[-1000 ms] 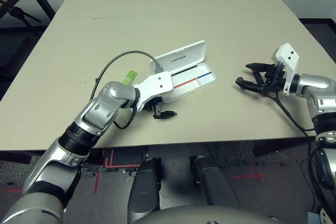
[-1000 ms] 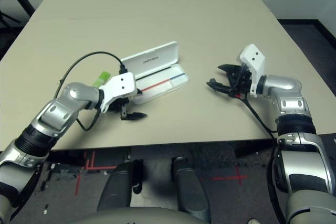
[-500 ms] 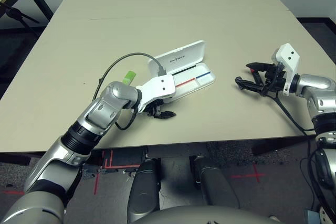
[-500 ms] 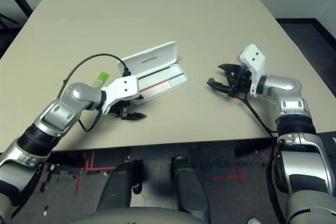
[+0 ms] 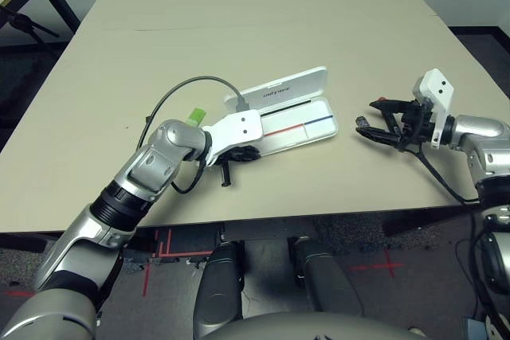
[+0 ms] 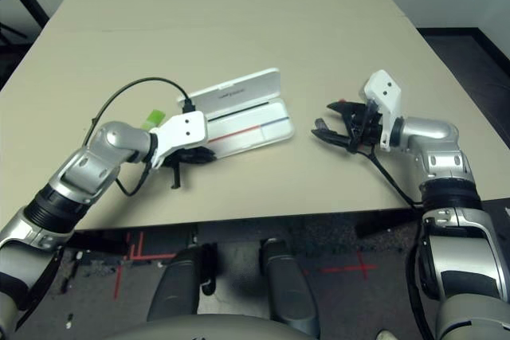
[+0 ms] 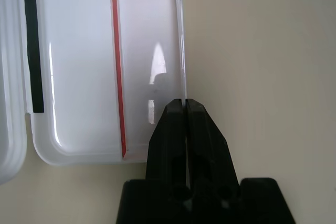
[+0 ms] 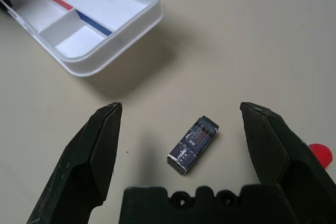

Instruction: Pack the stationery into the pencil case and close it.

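The green bar (image 5: 196,116) lies on the surface (image 5: 263,37) beside the left arm. The left tool (image 7: 186,103) is clenched on the near wall of the open, empty pencil case (image 5: 307,123). The right tool (image 8: 181,106) is released, spread above the dark stubby piece (image 8: 192,145); a red tip (image 8: 320,155) shows just beside it.

And here in the left eye view, the pencil case (image 5: 296,127) lies open, lid leaning toward twelve! The left gripper (image 5: 251,153) grips its wall at the case's eight o'clock; a green bar (image 5: 196,117) sits at its nine, and the right gripper (image 5: 368,114) waits at three!
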Tool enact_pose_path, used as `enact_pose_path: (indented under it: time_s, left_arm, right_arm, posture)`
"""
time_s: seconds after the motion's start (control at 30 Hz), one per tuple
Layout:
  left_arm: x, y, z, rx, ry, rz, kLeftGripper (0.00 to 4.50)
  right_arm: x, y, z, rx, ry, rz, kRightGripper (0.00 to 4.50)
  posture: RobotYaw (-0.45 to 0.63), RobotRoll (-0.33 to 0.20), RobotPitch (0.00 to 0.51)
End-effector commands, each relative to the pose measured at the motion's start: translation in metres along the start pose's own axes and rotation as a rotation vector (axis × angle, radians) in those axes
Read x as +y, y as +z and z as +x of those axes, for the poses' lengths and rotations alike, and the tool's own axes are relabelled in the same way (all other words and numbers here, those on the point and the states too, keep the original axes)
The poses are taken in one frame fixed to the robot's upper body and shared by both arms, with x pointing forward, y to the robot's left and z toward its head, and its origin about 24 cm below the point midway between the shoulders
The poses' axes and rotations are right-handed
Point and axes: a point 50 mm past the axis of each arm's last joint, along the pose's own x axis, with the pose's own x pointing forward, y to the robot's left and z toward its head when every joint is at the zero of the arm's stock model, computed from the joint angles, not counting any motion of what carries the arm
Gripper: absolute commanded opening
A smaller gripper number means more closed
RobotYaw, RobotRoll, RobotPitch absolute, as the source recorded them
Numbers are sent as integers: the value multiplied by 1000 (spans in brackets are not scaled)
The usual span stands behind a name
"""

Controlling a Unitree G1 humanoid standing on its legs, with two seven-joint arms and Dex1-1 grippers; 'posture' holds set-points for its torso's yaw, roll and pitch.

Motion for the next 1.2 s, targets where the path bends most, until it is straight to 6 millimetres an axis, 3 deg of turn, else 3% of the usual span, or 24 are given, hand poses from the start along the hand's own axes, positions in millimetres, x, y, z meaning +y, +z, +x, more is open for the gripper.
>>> enact_pose_path:
  time_s: [0.03, 0.33, 1.2]
  left_arm:
    - [-6, -11, -4, 98, -68, 37, 17]
    - [-17, -1, -24, 181, -197, 175, 17]
    - [-14, -4, -18, 138, -85, 95, 17]
  right_arm:
    - [0, 1, -4, 17, 20, -2, 4500]
    - [3, -1, 5, 24, 53, -12, 4500]
    - [17, -4, 18, 54, 192, -18, 4500]
  posture:
    - [-16, 0, 176]
    - [1, 0, 180]
    - [12, 0, 179]
